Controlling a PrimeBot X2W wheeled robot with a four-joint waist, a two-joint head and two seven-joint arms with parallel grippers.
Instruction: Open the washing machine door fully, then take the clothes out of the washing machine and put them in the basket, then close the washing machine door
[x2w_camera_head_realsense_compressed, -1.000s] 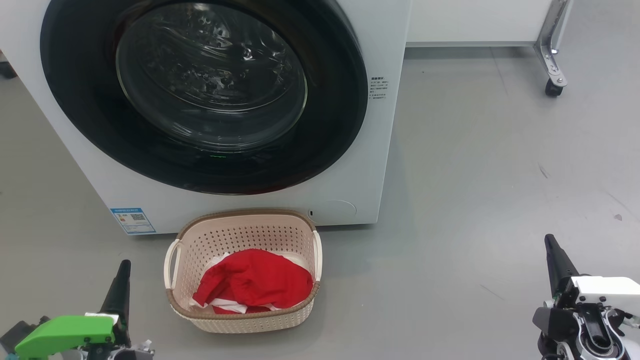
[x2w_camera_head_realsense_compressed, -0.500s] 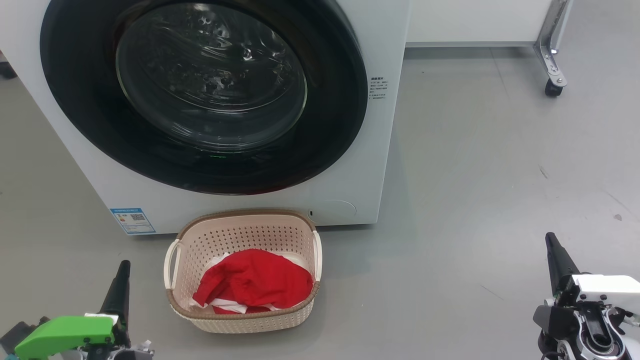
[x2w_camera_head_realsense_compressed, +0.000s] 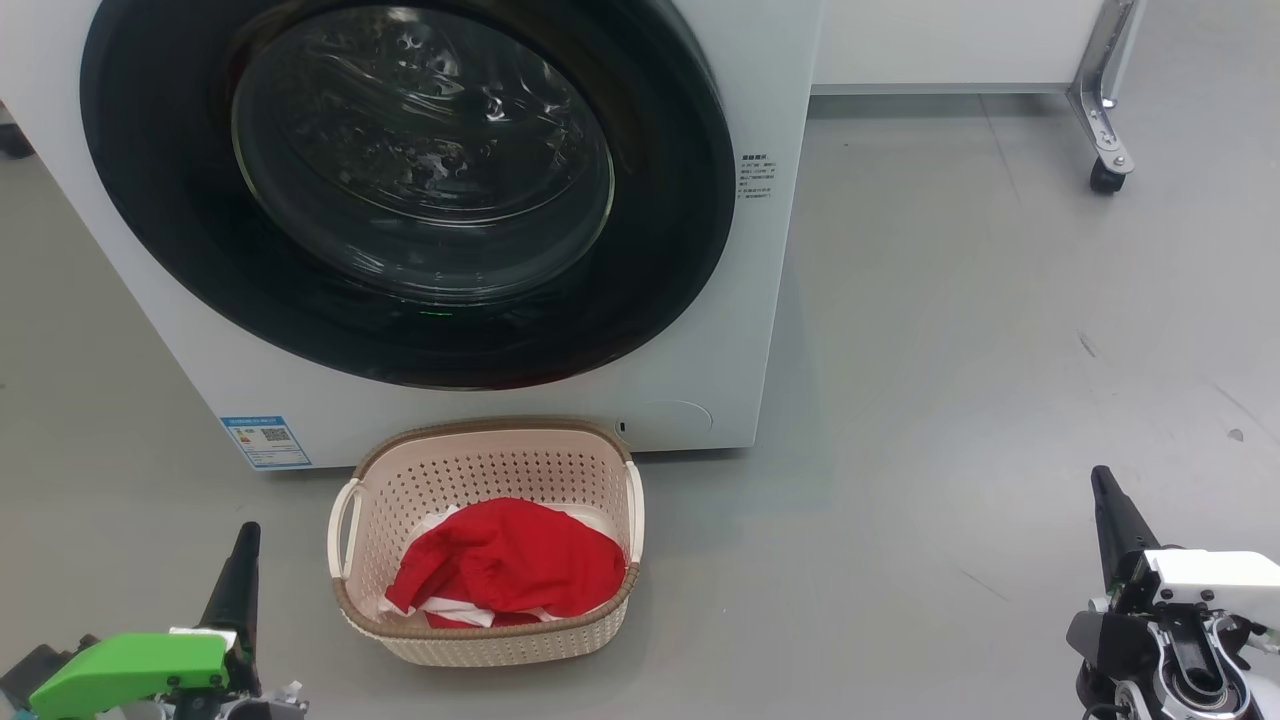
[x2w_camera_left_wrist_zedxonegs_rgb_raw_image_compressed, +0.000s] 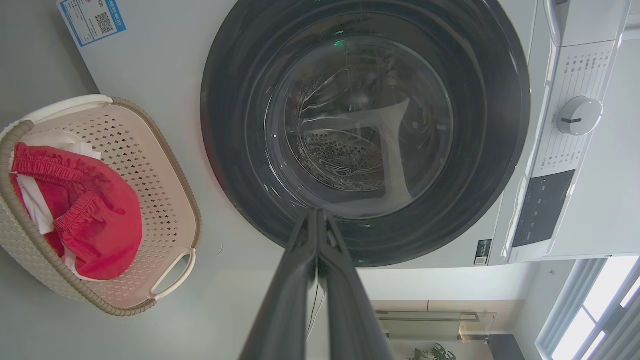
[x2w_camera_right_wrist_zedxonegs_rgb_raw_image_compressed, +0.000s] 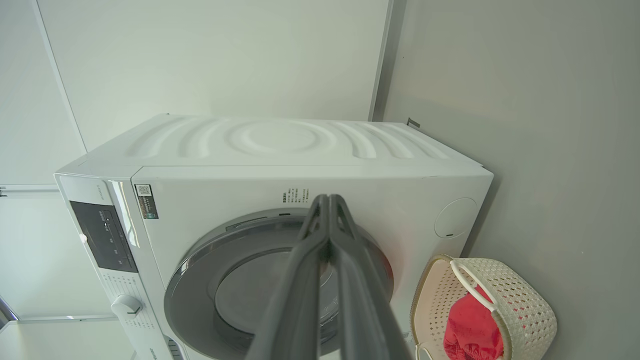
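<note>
The white washing machine stands ahead with its black-rimmed round door flush against the front, closed. On the floor just before it sits the cream basket, and the red and white clothes lie inside it. My left gripper is shut and empty at the lower left, beside the basket. My right gripper is shut and empty at the lower right, well away from the basket. The left wrist view looks along shut fingers at the door and basket. The right wrist view shows shut fingers, machine and basket.
Grey floor spreads to the right of the machine. A metal leg with a caster wheel stands at the far right, below a white panel. A control panel with a dial shows in the left wrist view.
</note>
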